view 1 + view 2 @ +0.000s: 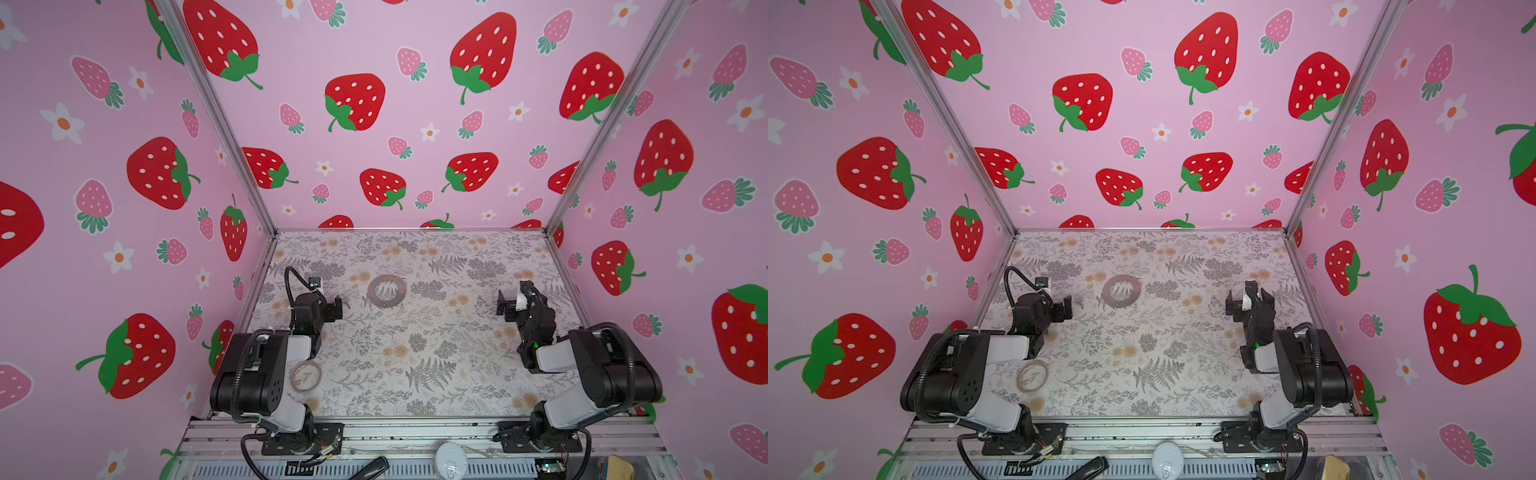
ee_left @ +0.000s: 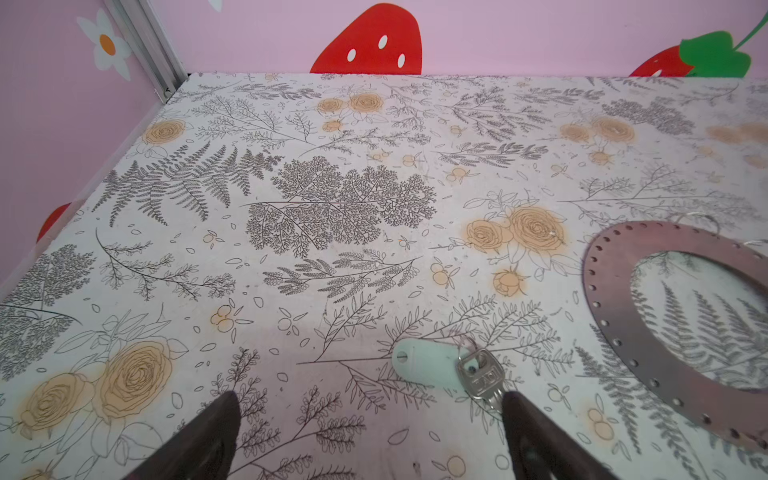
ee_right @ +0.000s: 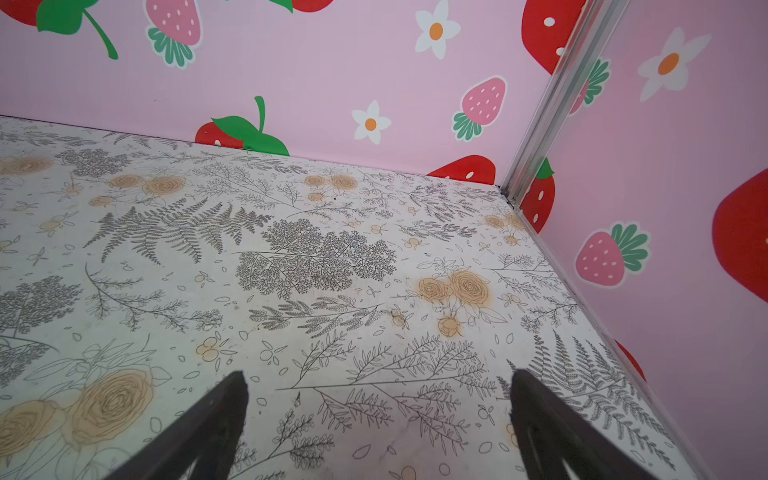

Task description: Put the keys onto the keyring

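Silvery key (image 2: pixel 482 376) lies just beside one finger of the left gripper (image 2: pixel 370 401), jaws wide apart, shank pointing toward it; keyring (image 2: pixel 604 286) just beyond; right gripper (image 3: pixel 378 390), also agape, well apart

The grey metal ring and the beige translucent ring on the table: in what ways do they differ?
The keyring is opaque grey metal; the tape ring is translucent beige. The keyring's band is wide, with small holes along its rim; the tape ring's is thin, without visible holes. The keyring lies mid-table; the tape ring nearer the front, leftward. Both are round, flat on the table, unheld.
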Tool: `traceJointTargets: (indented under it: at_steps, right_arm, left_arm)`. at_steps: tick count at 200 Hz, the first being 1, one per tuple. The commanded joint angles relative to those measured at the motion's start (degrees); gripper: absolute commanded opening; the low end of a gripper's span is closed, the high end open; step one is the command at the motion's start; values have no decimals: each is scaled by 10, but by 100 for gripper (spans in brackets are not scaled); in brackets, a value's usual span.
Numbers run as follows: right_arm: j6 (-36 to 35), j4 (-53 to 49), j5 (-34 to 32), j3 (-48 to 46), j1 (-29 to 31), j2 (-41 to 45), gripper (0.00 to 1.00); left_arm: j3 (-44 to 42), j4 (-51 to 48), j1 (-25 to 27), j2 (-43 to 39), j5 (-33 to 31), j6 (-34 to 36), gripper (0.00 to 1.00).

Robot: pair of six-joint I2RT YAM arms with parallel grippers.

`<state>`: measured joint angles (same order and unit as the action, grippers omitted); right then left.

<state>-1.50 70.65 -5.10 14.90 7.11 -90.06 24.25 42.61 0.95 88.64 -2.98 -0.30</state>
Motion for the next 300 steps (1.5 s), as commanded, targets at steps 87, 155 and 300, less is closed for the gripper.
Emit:
traceJointTargets:
  at_steps: [87,155,300]
  right_arm:
    - [11,7,-4,7,-5,-1,99]
    - [11,6,-4,7,-5,-2,99]
    - [-54,-425,90,230,167,103,73]
  left_arm:
    - [19,10,-5,2,2,-8,99]
    - [19,11,-5,2,2,-7,99]
    - [226,-495,7,-191,48,-90,96]
